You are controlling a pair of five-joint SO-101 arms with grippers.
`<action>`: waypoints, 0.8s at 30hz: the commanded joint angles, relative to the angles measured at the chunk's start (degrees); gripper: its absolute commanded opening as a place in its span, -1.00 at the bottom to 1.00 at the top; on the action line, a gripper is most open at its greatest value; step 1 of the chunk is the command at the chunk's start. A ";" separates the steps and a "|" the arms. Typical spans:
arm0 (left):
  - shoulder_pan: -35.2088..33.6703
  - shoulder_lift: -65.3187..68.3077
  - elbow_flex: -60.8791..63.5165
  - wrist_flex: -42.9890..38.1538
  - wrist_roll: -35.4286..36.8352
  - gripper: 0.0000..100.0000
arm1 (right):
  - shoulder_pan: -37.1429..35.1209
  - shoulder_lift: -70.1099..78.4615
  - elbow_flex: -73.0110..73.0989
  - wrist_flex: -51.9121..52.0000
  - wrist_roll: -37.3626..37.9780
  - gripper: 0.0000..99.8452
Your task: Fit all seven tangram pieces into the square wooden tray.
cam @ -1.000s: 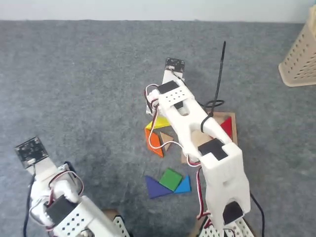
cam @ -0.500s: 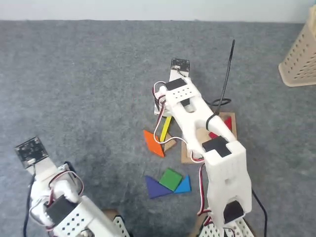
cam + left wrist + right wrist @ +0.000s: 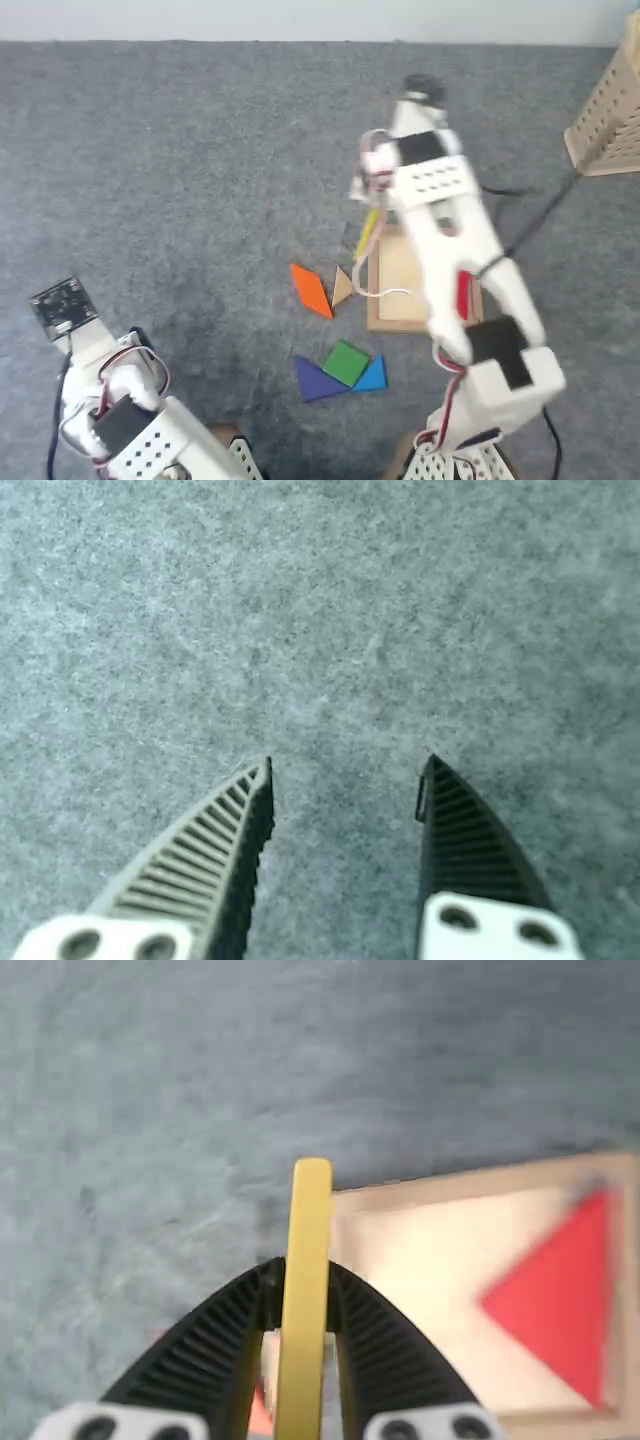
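My right gripper (image 3: 301, 1270) is shut on a yellow piece (image 3: 304, 1290), held edge-on above the outer edge of the square wooden tray (image 3: 420, 1200). A red triangle (image 3: 560, 1295) lies in the tray. From above, the yellow piece (image 3: 367, 233) hangs over the tray's (image 3: 400, 285) far left corner, with the red triangle (image 3: 462, 296) partly under the arm. An orange parallelogram (image 3: 311, 289) and a tan triangle (image 3: 342, 286) lie left of the tray. Nearer the front lie a purple triangle (image 3: 316, 381), a green square (image 3: 346, 362) and a blue triangle (image 3: 373, 376). My left gripper (image 3: 348, 765) stands open over bare carpet.
Grey carpet covers the table. A beige slotted basket (image 3: 609, 110) stands at the far right. The left arm (image 3: 110, 405) sits at the front left, away from the pieces. A black cable (image 3: 540, 215) trails off the right arm.
The right arm has lifted the yellow piece away from the orange and tan pieces and swung it right and farther back, to the tray's far left corner. The left arm has kept still.
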State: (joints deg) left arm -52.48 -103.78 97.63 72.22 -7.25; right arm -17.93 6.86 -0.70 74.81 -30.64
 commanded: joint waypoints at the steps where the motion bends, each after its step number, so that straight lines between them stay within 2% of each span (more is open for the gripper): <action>1: 0.09 -0.62 -1.10 0.18 0.53 -0.55 | 5.67 -7.69 9.93 -6.55 0.09 -0.99; 6: 0.09 -0.62 -1.10 0.18 0.53 -0.55 | 6.99 -13.49 29.71 -24.84 -2.73 -0.99; 11: 0.09 -0.62 -1.10 0.18 0.53 -0.55 | 5.32 -17.80 37.89 -36.44 -3.78 -0.99; 24: 0.09 -0.62 -1.10 0.18 0.53 -0.55 | 6.37 -12.88 40.18 -38.37 -3.43 -0.97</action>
State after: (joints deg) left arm -52.48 -103.78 97.63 72.22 -7.25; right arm -12.13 -5.36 40.00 36.92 -33.80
